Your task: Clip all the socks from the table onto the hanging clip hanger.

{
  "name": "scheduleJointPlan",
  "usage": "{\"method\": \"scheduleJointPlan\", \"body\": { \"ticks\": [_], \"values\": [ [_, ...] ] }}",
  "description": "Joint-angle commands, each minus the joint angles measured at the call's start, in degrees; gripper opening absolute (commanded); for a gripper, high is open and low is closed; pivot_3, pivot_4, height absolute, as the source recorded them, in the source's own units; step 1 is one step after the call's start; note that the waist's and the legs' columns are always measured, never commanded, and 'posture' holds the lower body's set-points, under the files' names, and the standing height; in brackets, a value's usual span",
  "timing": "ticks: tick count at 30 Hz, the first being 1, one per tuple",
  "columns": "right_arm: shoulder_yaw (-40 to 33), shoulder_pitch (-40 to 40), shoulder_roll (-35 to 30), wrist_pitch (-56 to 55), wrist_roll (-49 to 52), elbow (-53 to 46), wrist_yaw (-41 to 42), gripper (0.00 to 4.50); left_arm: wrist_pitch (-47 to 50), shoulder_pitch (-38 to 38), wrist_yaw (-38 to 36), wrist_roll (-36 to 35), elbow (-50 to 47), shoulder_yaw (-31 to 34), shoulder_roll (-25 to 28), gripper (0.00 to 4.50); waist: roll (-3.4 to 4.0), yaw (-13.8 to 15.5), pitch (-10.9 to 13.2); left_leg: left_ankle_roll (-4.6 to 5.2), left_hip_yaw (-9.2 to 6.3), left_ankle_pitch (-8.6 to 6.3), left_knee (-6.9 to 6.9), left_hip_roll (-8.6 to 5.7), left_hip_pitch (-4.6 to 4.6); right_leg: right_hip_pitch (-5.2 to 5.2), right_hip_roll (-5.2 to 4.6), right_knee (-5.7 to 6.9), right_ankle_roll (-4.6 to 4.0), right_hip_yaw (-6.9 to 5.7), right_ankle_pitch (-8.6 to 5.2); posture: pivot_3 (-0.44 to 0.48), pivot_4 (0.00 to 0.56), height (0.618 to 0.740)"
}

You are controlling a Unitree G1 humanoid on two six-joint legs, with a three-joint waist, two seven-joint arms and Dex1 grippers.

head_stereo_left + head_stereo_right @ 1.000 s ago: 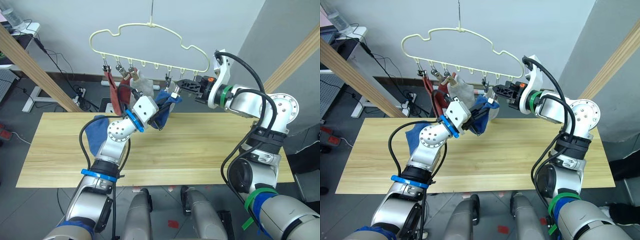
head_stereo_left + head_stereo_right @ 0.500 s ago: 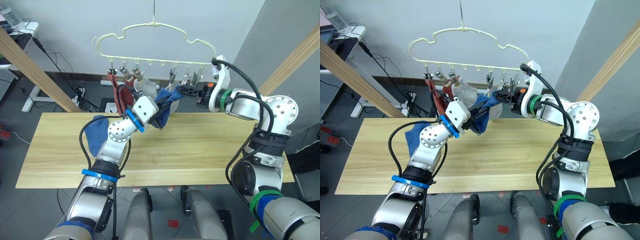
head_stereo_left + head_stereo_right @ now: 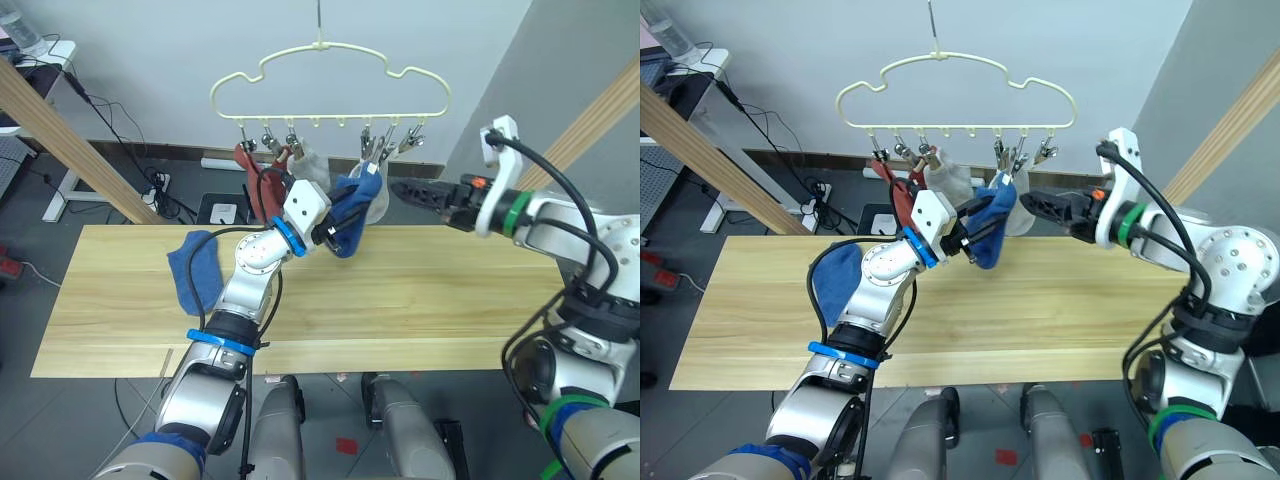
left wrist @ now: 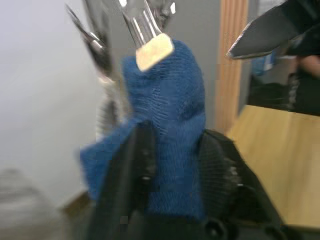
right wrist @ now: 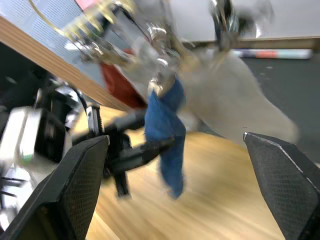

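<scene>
Left gripper (image 3: 340, 222) is opening around the blue sock (image 3: 357, 207) — black fingers (image 4: 142, 165) letting go of its lower half, while its top edge sits in a grey clip (image 4: 150, 30) on the clip hanger (image 3: 330, 95). The sock hangs long axis vertical, straight below the hanger's clip row. Right gripper (image 3: 408, 190) sits just beside that sock on the far side from the left arm, level with the clips, and its fingers stand wide apart in the right wrist view, holding nothing. So the left arm is the nearer one, already on the sock; letting go is under way.

Count: on the hanger, two rust-red socks (image 3: 255, 185), one light grey sock (image 3: 308, 168), a second grey one (image 5: 240, 100) behind the blue, and this blue one. One more blue sock (image 3: 195, 270) lies on the table (image 3: 450, 320), below the hanger's left end.
</scene>
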Motion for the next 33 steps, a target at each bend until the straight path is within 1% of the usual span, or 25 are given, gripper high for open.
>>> {"method": "scheduleJointPlan", "body": {
  "ticks": [1, 3, 4, 6, 8, 10, 12, 14, 17, 19, 21, 24, 27, 29, 30, 33],
  "values": [
    [5.0, 6.1, -5.6, -8.0, -1.5, -7.5, 7.2, 4.5, 8.7, 2.7, -4.1, -6.3, -7.7, 1.8, 1.9, 2.69, 0.0, -0.3, 0.0, 0.0, 0.0, 0.0, 0.0, 0.01, 0.01, 0.0, 0.02, 0.0, 0.0, 0.01, 0.0, -0.056, 0.353, 0.74],
    [10.8, 12.4, -9.3, -17.7, -7.3, -10.6, 11.5, 4.5, 18.9, 7.5, -5.9, -11.4, -16.3, 4.2, 5.8, 3.21, 0.0, -0.8, 0.0, 0.0, -0.07, 0.0, -0.03, 0.06, 0.01, -0.01, 0.08, 0.01, 0.0, -0.03, -0.01, -0.05, 0.353, 0.74],
    [12.9, 14.8, -10.0, -21.8, -9.8, -11.2, 12.3, 4.5, 23.5, 10.1, -5.9, -13.7, -20.8, 5.4, 7.8, 3.48, 0.0, -1.1, 0.0, 0.01, -0.07, -0.01, -0.06, 0.08, 0.07, 0.01, 0.1, 0.03, 0.01, -0.01, -0.01, -0.04, 0.349, 0.74],
    [15.1, 18.2, -9.8, -28.0, -13.2, -11.6, 13.0, 4.5, 31.2, 14.7, -4.7, -17.4, -28.3, 7.9, 10.9, 4.0, 0.01, -1.7, 0.0, 0.01, -0.06, -0.01, -0.08, 0.12, 0.14, -0.02, 0.15, 0.06, 0.02, 0.04, -0.02, -0.031, 0.349, 0.74],
    [17.5, 21.8, -10.0, -34.6, -17.6, -12.6, 13.5, 4.5, 38.8, 20.0, -2.4, -21.4, -35.2, 11.3, 13.5, 4.48, 0.04, -1.4, 0.0, -0.01, -0.07, 0.0, -0.06, 0.13, 0.22, -0.02, 0.17, 0.17, 0.02, 0.05, -0.02, -0.015, 0.345, 0.74],
    [18.3, 24.3, -9.2, -38.7, -20.4, -12.9, 12.7, 4.5, 43.8, 24.4, -0.2, -24.0, -39.9, 14.4, 14.9, 4.48, 0.04, -1.2, 0.0, -0.03, -0.06, 0.02, -0.05, 0.14, 0.24, 0.02, 0.15, 0.16, 0.03, 0.02, -0.02, 0.003, 0.346, 0.74],
    [20.1, 26.8, -9.1, -43.8, -24.4, -12.8, 12.5, 4.5, 45.6, 29.1, 1.7, -24.5, -42.8, 17.2, 16.1, 4.48, 0.04, -1.0, 0.0, -0.05, -0.03, 0.03, 0.0, 0.1, 0.35, 0.12, 0.09, 0.17, 0.05, 0.05, -0.01, 0.003, 0.346, 0.74],
    [21.1, 29.5, -7.5, -47.2, -27.3, -12.2, 10.8, 4.5, 46.2, 33.6, 5.0, -24.2, -44.1, 20.5, 15.9, 4.48, 0.03, -0.8, 0.0, -0.06, 0.03, 0.04, 0.02, 0.05, 0.41, 0.16, 0.03, 0.15, 0.1, 0.1, 0.02, 0.019, 0.349, 0.74],
    [21.9, 33.0, -5.1, -50.6, -30.6, -11.2, 8.7, 4.5, 45.4, 37.8, 10.0, -23.2, -44.0, 24.0, 14.3, 4.48, 0.03, -0.2, 0.0, -0.07, 0.05, 0.04, 0.03, 0.03, 0.4, 0.13, 0.01, 0.15, 0.1, 0.11, 0.02, 0.035, 0.352, 0.74],
    [21.6, 34.9, -3.4, -51.3, -32.1, -10.7, 6.8, 4.5, 46.0, 38.9, 13.1, -22.0, -43.6, 24.6, 13.7, 4.48, 0.04, 0.3, 0.0, -0.07, 0.04, 0.04, 0.01, 0.05, 0.4, 0.13, 0.02, 0.12, 0.09, 0.09, 0.02, 0.044, 0.358, 0.74],
    [22.2, 36.6, -3.3, -52.7, -34.2, -10.5, 6.4, 4.5, 44.2, 40.1, 15.5, -18.5, -43.7, 23.9, 14.0, 4.48, 0.04, 0.6, 0.0, -0.07, 0.05, 0.04, 0.0, 0.05, 0.39, 0.11, 0.02, 0.13, 0.09, 0.09, 0.01, 0.046, 0.359, 0.74],
    [21.9, 38.6, -2.5, -53.0, -36.1, -10.1, 5.1, 4.5, 45.1, 41.3, 17.5, -16.6, -44.4, 23.1, 14.2, 4.48, 0.03, 0.7, 0.0, -0.07, 0.07, 0.03, 0.0, 0.01, 0.39, 0.15, -0.03, 0.09, 0.09, 0.11, 0.02, 0.046, 0.359, 0.74],
    [21.9, 42.1, -2.0, -55.2, -38.7, -10.2, 3.9, 4.5, 46.4, 42.5, 22.1, -13.9, -45.0, 23.6, 13.3, 4.48, 0.03, 0.7, 0.0, -0.07, 0.07, 0.03, 0.0, 0.01, 0.39, 0.14, -0.04, 0.09, 0.09, 0.11, 0.02, 0.059, 0.353, 0.74],
    [21.8, 43.7, -0.7, -56.2, -40.4, -10.1, 1.8, 4.5, 44.8, 44.2, 22.0, -12.6, -45.3, 23.2, 13.6, 4.48, 0.03, 0.8, 0.0, -0.07, 0.05, 0.03, -0.02, 0.03, 0.39, 0.14, -0.02, 0.09, 0.08, 0.09, 0.01, 0.063, 0.347, 0.74],
    [22.1, 44.1, -0.3, -57.0, -41.6, -9.9, 1.0, 4.5, 46.9, 44.3, 21.4, -14.1, -45.0, 23.6, 13.5, 4.48, 0.03, 0.7, 0.0, -0.07, 0.05, 0.03, -0.04, 0.03, 0.4, 0.14, -0.02, 0.08, 0.08, 0.09, 0.01, 0.063, 0.347, 0.74],
    [23.6, 44.2, 0.1, -58.7, -45.8, -8.7, -0.7, 4.5, 44.1, 46.1, 20.8, -13.5, -44.4, 23.8, 12.9, 4.48, 0.03, 0.6, 0.0, -0.08, 0.08, 0.03, -0.02, 0.04, 0.4, 0.11, -0.02, 0.11, 0.08, 0.13, 0.02, 0.066, 0.338, 0.74]
  ]
}}
